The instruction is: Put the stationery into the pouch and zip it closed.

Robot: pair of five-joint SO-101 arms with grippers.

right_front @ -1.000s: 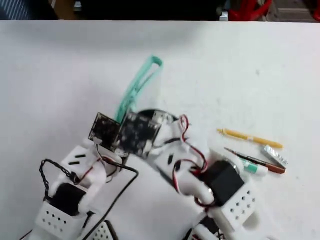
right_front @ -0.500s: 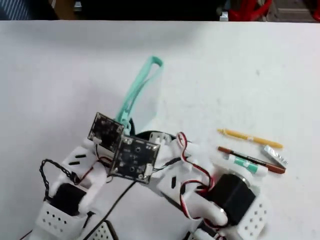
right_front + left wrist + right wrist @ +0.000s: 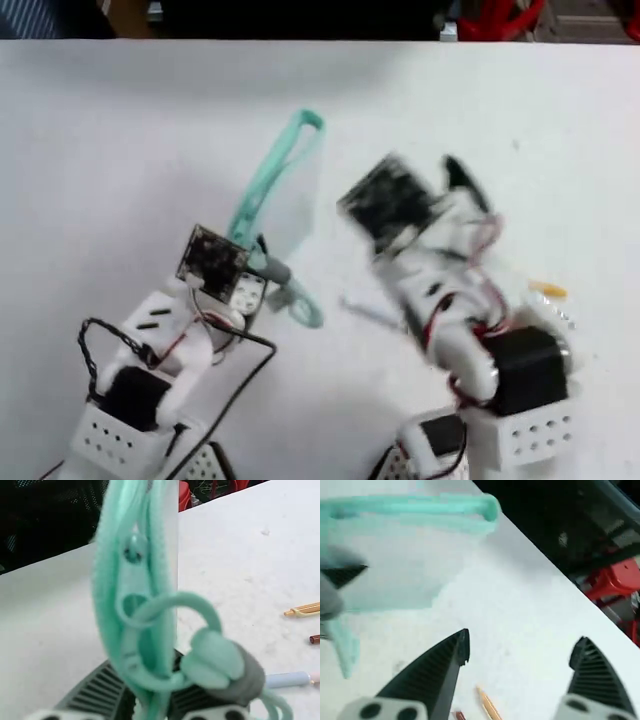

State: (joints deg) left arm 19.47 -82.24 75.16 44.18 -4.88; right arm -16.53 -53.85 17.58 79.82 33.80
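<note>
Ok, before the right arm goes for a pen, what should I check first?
1. Left gripper holding the pouch: ok, jaws shut on its near end.
2. Pouch mouth open enough: cannot tell, the zipper shows edge-on.
3. Right gripper free: ok, jaws open, nothing between them.
4. A pen in sight: ok, the yellow pen lies on the table by the right gripper.
5. All stationery packed: not ok, the yellow pen and a pale blue pen lie outside the pouch.
</note>
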